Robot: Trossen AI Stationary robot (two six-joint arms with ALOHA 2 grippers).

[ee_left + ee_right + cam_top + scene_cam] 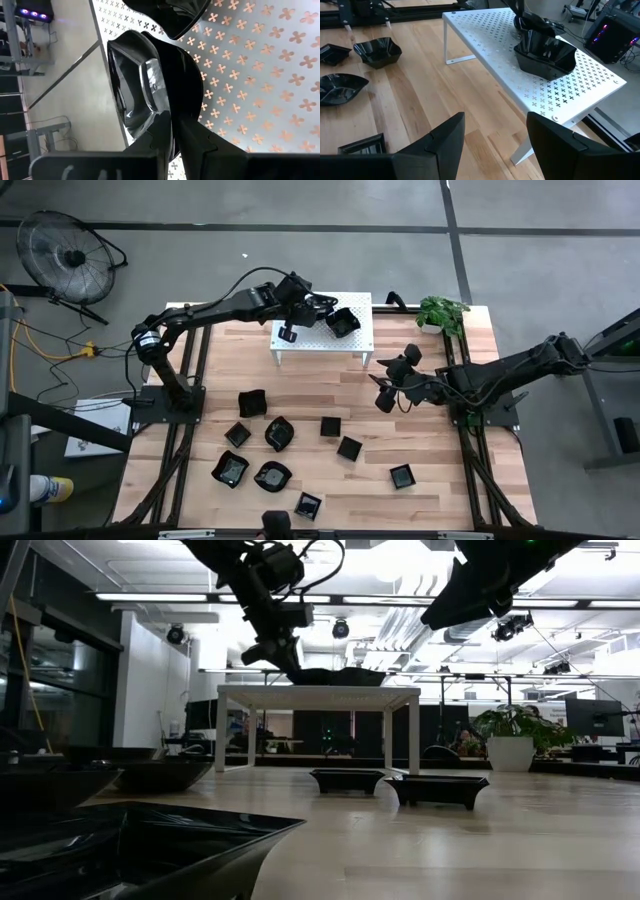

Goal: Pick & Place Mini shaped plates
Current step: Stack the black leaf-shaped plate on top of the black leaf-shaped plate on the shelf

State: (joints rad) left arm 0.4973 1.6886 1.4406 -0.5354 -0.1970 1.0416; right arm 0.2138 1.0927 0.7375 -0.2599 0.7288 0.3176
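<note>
A glossy black wavy-edged plate (545, 57) sits on the white perforated metal stand (485, 35), the left hand (527, 22) at it. The right hand's fingers (445, 145) stand spread above the wooden bench (420, 85).

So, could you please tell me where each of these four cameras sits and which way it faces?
High view: overhead, looking straight down on the table, both arms, scattered plates.
Low view: table height, looking level across at the white stand; arms enter from above.
Left wrist view: on the left arm, over the stand, left gripper at a plate.
Right wrist view: on the right arm, open right gripper facing the stand.
Shared: stand, in every view.
</note>
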